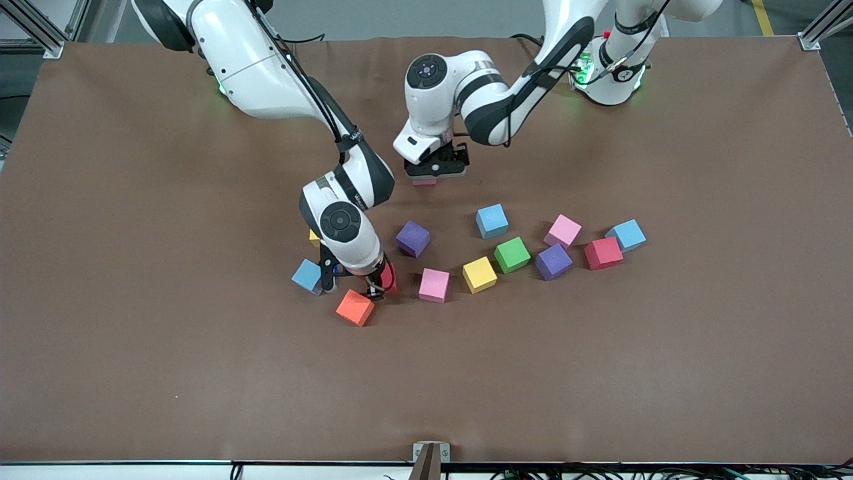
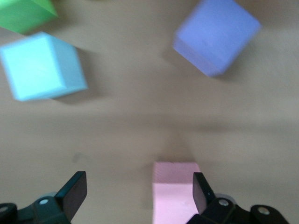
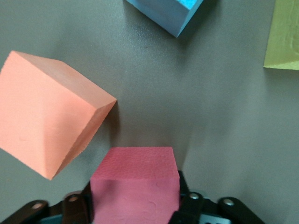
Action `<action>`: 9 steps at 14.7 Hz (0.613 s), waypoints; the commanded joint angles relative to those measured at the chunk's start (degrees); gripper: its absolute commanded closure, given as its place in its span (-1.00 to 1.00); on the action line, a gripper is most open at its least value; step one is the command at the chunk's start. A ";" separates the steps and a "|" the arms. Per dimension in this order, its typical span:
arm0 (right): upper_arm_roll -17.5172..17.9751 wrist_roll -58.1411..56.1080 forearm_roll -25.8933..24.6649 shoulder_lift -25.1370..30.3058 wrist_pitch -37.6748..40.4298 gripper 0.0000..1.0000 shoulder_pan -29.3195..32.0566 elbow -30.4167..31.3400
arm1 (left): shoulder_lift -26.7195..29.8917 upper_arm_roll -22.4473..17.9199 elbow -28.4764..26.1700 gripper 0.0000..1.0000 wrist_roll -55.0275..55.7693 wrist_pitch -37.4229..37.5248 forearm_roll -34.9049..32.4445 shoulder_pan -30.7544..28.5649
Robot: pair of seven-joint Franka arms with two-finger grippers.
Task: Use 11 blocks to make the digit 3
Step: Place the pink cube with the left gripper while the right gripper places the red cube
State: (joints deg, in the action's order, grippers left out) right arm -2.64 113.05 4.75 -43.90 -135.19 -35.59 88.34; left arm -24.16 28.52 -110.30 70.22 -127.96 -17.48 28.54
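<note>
Nearest the front camera, a red block [image 3: 134, 179] is between the closing jaws of the right gripper [image 1: 380, 283] beside the orange block [image 1: 355, 307]. The left gripper [image 1: 436, 167], jaws apart, is held over a pink block [image 2: 175, 189] on the tabletop [image 1: 133, 333] (apparently just released). No digit 3 is formed; the red block must be carried next.

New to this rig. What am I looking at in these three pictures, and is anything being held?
Two white robot arms stand at a brown table. The big picture looks down from a high camera facing them. The other two come from a camera on each arm's wrist, looking past its claw. Coloured foam blocks lie scattered on the table. The right claw, low beside the orange block, is closing on a red block. The left claw is open, raised well above a pink block that sits on the table, not gripped.
</note>
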 commanded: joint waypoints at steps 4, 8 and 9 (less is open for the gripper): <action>0.18 0.41 0.26 14.07 1.34 0.99 0.34 14.63 | 2.36 0.22 -3.69 -0.99 1.59 1.23 -0.27 -8.13; 0.36 0.50 0.26 28.13 0.64 0.99 -0.27 30.18 | 2.37 0.22 -7.46 -1.00 1.68 -2.54 -0.45 -11.22; 0.62 0.76 0.35 30.69 -0.06 0.99 -0.97 33.35 | 2.19 0.14 -8.43 -1.00 1.77 -5.25 -0.45 -11.83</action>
State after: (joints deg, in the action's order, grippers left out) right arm -2.50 113.06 4.79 -22.56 -133.04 -35.62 109.95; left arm -22.79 28.29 -115.93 70.63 -129.19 -17.48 17.60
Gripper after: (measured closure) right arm 0.405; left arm 0.000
